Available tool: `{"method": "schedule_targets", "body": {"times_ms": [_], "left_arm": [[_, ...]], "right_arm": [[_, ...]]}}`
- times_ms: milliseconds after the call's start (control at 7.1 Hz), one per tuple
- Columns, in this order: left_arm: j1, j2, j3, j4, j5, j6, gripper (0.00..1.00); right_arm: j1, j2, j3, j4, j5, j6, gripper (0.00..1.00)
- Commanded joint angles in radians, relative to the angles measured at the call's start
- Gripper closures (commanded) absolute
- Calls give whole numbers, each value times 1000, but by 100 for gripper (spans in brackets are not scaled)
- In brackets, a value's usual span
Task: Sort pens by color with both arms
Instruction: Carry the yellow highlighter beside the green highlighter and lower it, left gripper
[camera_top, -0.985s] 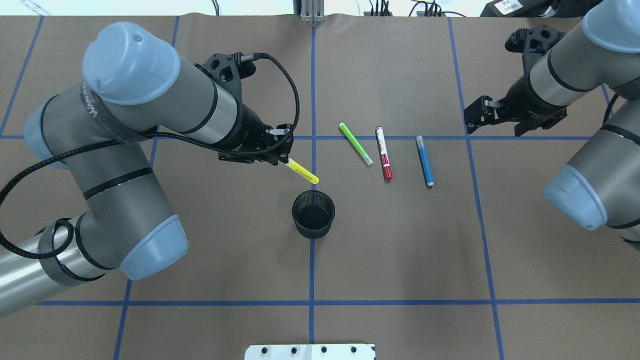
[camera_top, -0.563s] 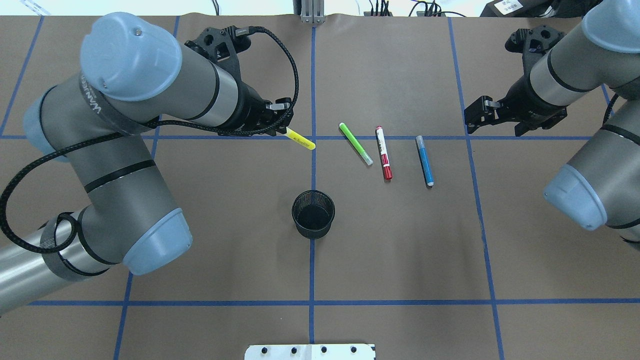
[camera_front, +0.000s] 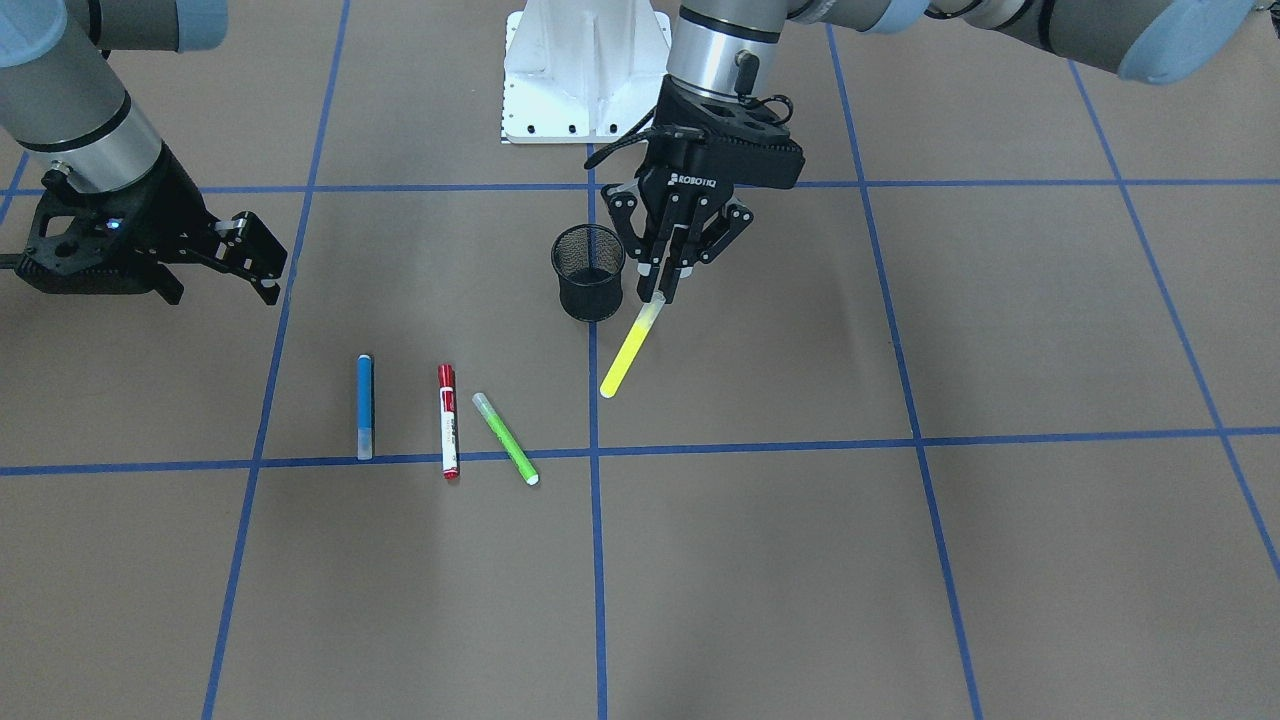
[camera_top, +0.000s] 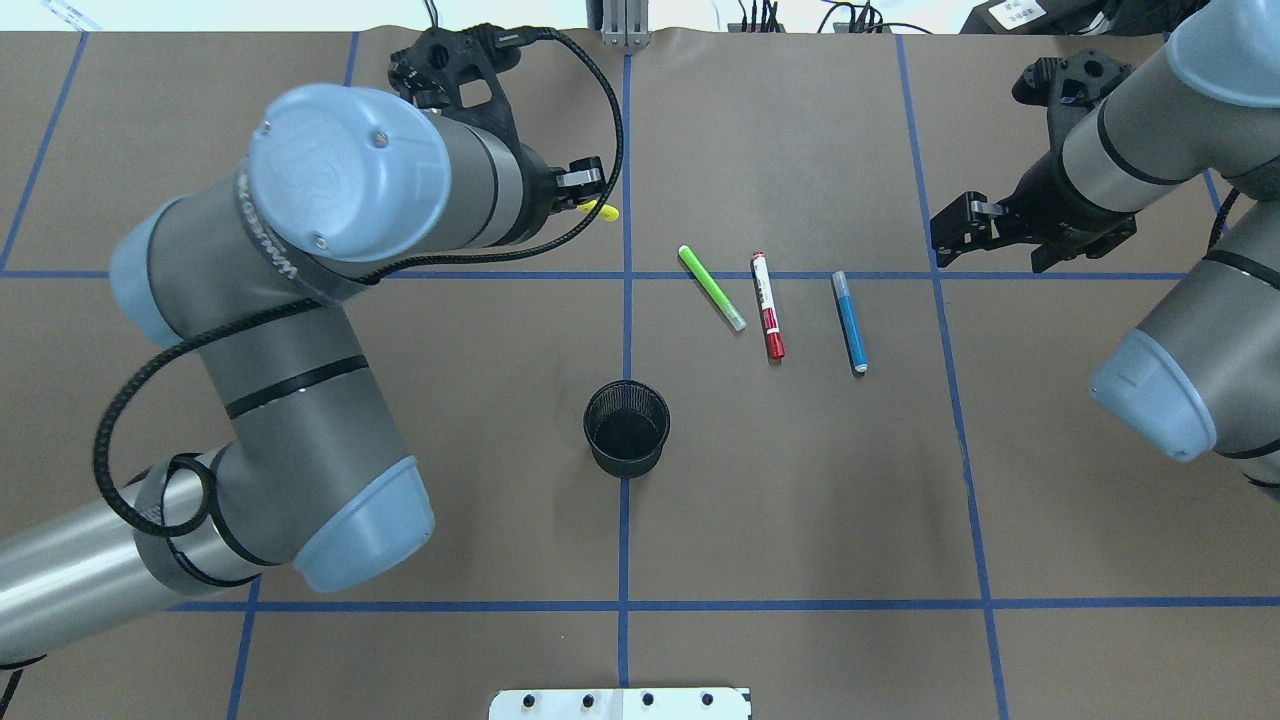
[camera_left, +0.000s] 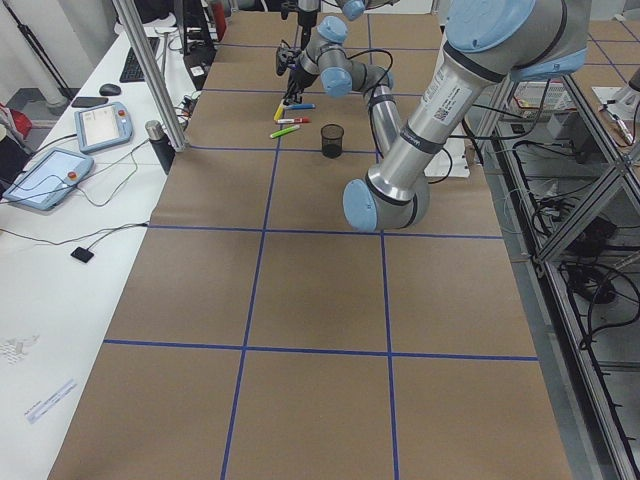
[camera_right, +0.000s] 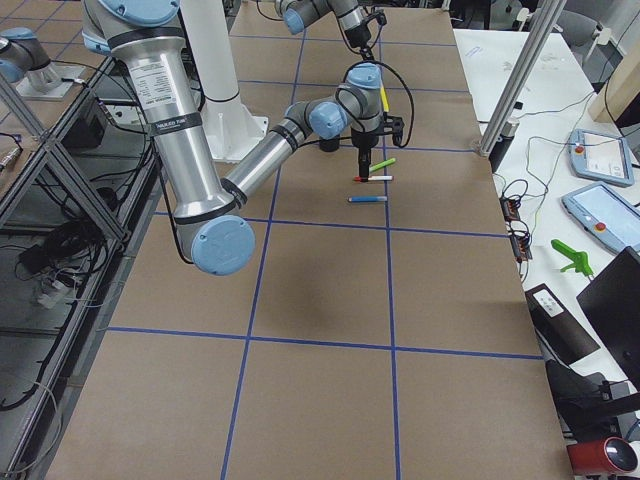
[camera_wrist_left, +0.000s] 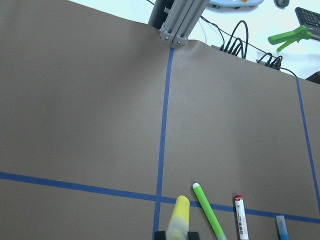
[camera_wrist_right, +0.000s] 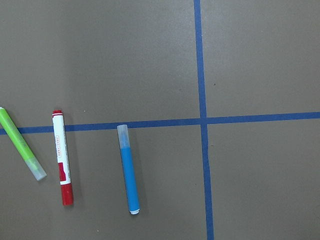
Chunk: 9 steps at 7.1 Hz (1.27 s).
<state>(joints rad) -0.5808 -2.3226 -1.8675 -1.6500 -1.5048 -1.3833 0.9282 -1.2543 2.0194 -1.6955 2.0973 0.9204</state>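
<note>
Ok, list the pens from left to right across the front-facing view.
blue pen → red-capped marker → lime green pen → yellow pen

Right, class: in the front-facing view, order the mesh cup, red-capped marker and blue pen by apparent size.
1. mesh cup
2. red-capped marker
3. blue pen, only slightly shorter and slimmer

2 grey-silver arms (camera_top: 290, 400), light-blue caps (camera_top: 345, 160), black cables (camera_top: 619, 125)

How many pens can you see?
4. The blue pen, red pen and green pen lie side by side; the yellow pen hangs pinched in the left gripper. None seem hidden.
</note>
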Motion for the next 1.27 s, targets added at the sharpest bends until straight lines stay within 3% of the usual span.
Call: {"method": "schedule_targets", "body": {"times_ms": [0,422,704,1126], "left_arm": [[94,-20,39,-5,192,-29,100],[195,-106,258,-57,441,-100,100],[229,-109,374,-112,544,-100,100],[271,-150,448,-114,638,-102,100]], "right_arm": [[3,4,2,0,3,0,0],[15,9,1,0,9,0,1],[15,10,2,0,9,0,0],[15,3,2,2,6,0,0]]}}
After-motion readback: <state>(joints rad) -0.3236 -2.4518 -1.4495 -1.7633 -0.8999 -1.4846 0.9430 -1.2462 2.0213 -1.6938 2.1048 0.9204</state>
